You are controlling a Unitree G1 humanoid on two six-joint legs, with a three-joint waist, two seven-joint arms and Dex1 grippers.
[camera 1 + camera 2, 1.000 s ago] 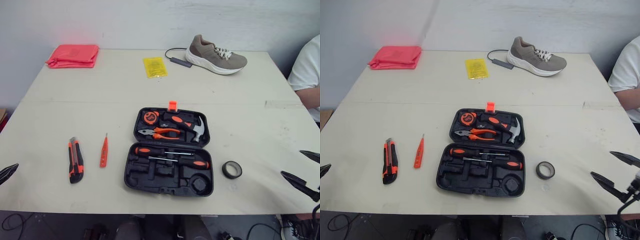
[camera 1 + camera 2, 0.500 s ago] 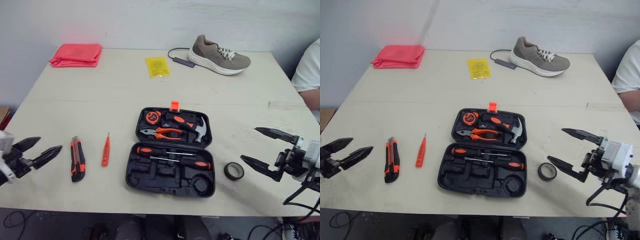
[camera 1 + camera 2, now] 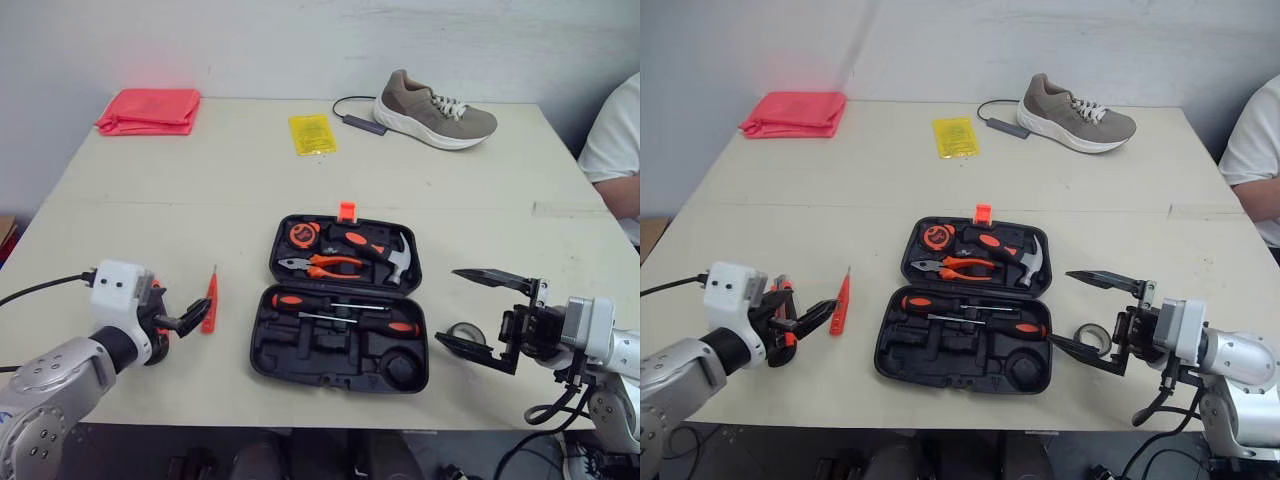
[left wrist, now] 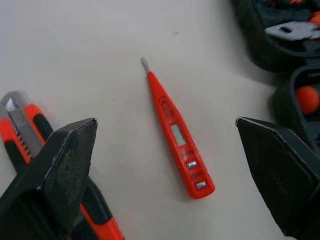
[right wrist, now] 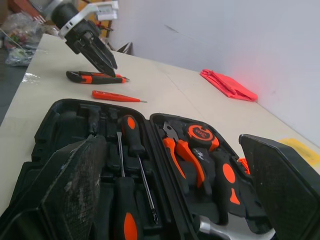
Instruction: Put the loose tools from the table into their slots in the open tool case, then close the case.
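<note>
- Left claw (image 4: 166, 125) is spread wide over the slim orange plastic tester pen (image 4: 177, 135), which lies flat on the pale table (image 3: 200, 200). The claw holds nothing.
- One finger sits just beside the orange-and-black utility knife (image 4: 25, 125). To my eye the pen is the target, so the claw should come straight down, centre on the pen's thick body, and pinch across its width without nudging the knife.
- Right claw (image 3: 447, 306) is also wide and empty, hovering at the black roll of tape (image 3: 466, 333) beside the case.
- Black moulded plastic tool case (image 3: 268, 345) lies open between the two claws. The hammer, pliers, tape measure and screwdrivers are seated, and the near half has empty slots.
- Far side holds a yellow packet (image 3: 311, 133), a tan shoe (image 3: 433, 110) and a folded red cloth (image 3: 148, 110).
- No writing is legible. The pen's small markings are too fine to read.
</note>
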